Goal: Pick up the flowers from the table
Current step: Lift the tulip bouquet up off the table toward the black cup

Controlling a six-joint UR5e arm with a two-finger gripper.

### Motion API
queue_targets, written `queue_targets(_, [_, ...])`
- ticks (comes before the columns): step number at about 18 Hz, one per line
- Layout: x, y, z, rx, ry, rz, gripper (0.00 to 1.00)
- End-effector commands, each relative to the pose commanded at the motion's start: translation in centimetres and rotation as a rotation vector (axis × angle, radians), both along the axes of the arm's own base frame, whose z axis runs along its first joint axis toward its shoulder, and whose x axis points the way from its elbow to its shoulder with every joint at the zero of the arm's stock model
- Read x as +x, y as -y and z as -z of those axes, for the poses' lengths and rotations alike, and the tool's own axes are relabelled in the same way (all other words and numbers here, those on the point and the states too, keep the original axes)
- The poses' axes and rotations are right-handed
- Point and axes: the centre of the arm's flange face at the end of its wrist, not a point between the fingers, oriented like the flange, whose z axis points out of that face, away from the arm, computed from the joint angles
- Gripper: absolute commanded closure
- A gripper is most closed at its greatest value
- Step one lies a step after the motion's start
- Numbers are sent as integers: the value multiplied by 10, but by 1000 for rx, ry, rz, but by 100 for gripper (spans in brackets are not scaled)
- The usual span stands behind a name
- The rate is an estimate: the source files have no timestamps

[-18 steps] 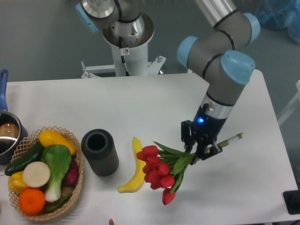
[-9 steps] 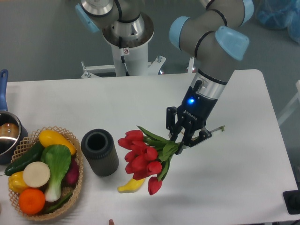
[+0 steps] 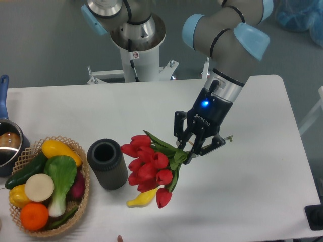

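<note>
The bunch of red tulips with green stems [image 3: 151,166] is being clamped at the stems by the black two-finger gripper [image 3: 194,148], so slipping is being risked by the heavy, drooping blooms.

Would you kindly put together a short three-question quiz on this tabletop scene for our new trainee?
1. True or false: the hand is shut on the flowers.
2. Which thing do the red blooms partly cover in this view? A) the orange B) the banana C) the pot
3. Fill in: the dark cylinder stands between the flowers and the ______ of vegetables.

Key
1. True: the fingers clamp the stems beside the leaves, and the bunch appears lifted off the table.
2. B: only the banana's lower end shows under the blooms.
3. basket, at the left of the table.
</note>
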Motion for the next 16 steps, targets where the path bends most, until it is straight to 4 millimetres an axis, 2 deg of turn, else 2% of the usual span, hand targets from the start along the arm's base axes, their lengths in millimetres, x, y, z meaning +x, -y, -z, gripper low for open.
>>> queue_targets(5, [4, 6, 1, -1, 5, -6, 65])
queue_targets(16, [1, 16, -1, 32, 26, -16, 65])
